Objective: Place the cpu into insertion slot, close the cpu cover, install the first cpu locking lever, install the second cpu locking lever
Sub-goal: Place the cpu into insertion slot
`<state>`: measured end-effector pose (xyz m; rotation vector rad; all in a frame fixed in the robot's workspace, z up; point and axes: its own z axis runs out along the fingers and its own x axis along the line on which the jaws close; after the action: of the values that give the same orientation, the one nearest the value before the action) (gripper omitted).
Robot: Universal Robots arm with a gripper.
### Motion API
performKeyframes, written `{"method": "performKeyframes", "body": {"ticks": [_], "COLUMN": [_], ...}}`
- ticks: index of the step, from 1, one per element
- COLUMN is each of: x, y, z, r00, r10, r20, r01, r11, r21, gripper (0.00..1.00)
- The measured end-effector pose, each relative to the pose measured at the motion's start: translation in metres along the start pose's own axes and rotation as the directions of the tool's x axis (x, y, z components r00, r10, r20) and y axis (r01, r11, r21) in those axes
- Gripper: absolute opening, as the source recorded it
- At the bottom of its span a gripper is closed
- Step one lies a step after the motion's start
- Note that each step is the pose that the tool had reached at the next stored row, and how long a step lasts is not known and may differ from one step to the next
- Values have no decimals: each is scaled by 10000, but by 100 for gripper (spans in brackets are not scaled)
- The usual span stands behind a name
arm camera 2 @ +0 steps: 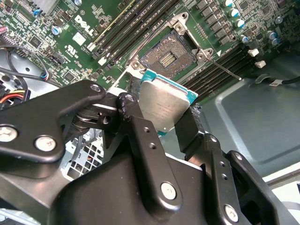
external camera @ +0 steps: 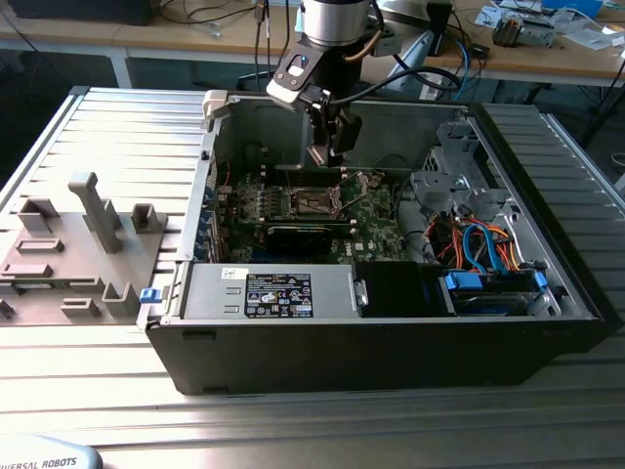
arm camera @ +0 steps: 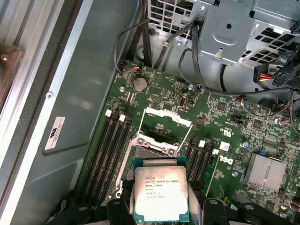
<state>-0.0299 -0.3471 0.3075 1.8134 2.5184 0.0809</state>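
On the exterior view's left, a grey tray (external camera: 59, 283) of grey fixture blocks (external camera: 98, 210) lies on the slatted metal surface (external camera: 293, 420), just beside the open computer case (external camera: 391, 352). Inside the case, along its near wall, sits the power supply (external camera: 273, 293) with a label on top, and behind it lies the long black expansion card (external camera: 303, 233) on the green motherboard (external camera: 376, 215).

My gripper (external camera: 330, 147) hangs above that board, near the middle of the case. In both wrist views my gripper (arm camera 2: 161, 112) (arm camera: 161, 206) is clamped on the cpu (arm camera 2: 164, 105) (arm camera: 161, 194), with one black finger (arm camera 2: 136, 117) pressed against each of two opposite edges and the silver-grey top facing the cameras.

The cpu is not seated. The insertion slot (external camera: 314, 203) (arm camera 2: 166, 56) lies bare on the board beyond the chip, its dark centre uncovered. In the first wrist view the cpu hides all but the slot's far edge. The cpu cover (arm camera: 168, 116) stands swung open on the slot's far side, and the green board shows through its cut-out. In the second wrist view a thin metal lever (arm camera 2: 225, 70) juts from the slot's corner across the black memory slots (arm camera 2: 220, 58).

Further to the exterior view's right are a grey drive cage (external camera: 449, 166) and a bundle of blue and orange cables (external camera: 479, 244).
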Motion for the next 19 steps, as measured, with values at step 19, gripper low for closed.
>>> {"method": "performKeyframes", "body": {"ticks": [19], "x": [0], "y": [-1], "z": [15], "r00": [9999], "r10": [163], "r20": [11], "r01": [-163], "r11": [9999], "r21": [0], "gripper": [54]}}
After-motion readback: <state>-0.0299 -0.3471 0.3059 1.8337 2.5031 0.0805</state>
